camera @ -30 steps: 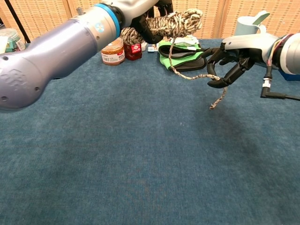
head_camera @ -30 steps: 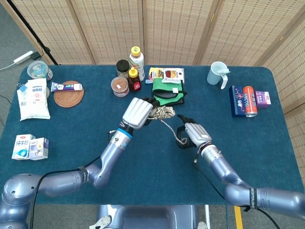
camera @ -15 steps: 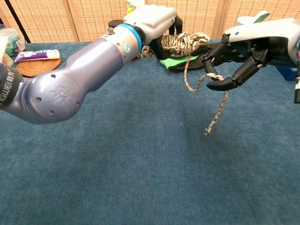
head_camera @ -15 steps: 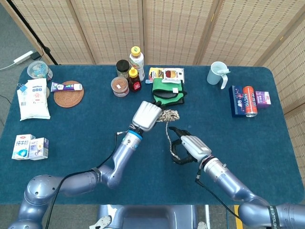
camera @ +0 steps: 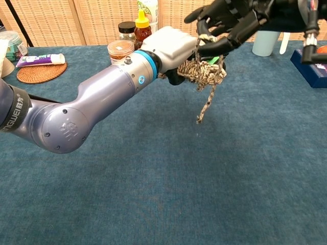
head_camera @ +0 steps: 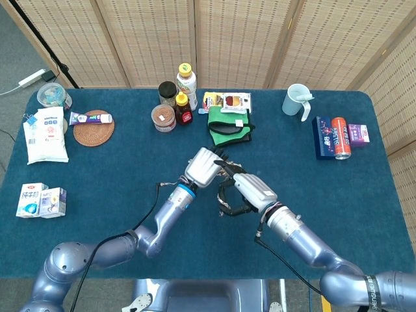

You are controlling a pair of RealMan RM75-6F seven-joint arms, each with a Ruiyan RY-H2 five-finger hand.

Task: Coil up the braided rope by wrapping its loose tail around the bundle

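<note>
My left hand grips the beige-and-brown braided rope bundle and holds it above the blue table. In the head view the bundle shows only partly, between the two hands. My right hand hovers just over the bundle, dark fingers curled around a stretch of the rope tail that rises from it. The tail's loose end dangles below the bundle, clear of the table.
Behind the hands lie a green pouch, bottles and a jar. A mug and boxes with a can stand at the right. A coaster, packets and cartons are at the left.
Both hands have drawn together and nearer to me. My right hand has carried the tail from the bundle's right side up over it. The hanging end is longer.
</note>
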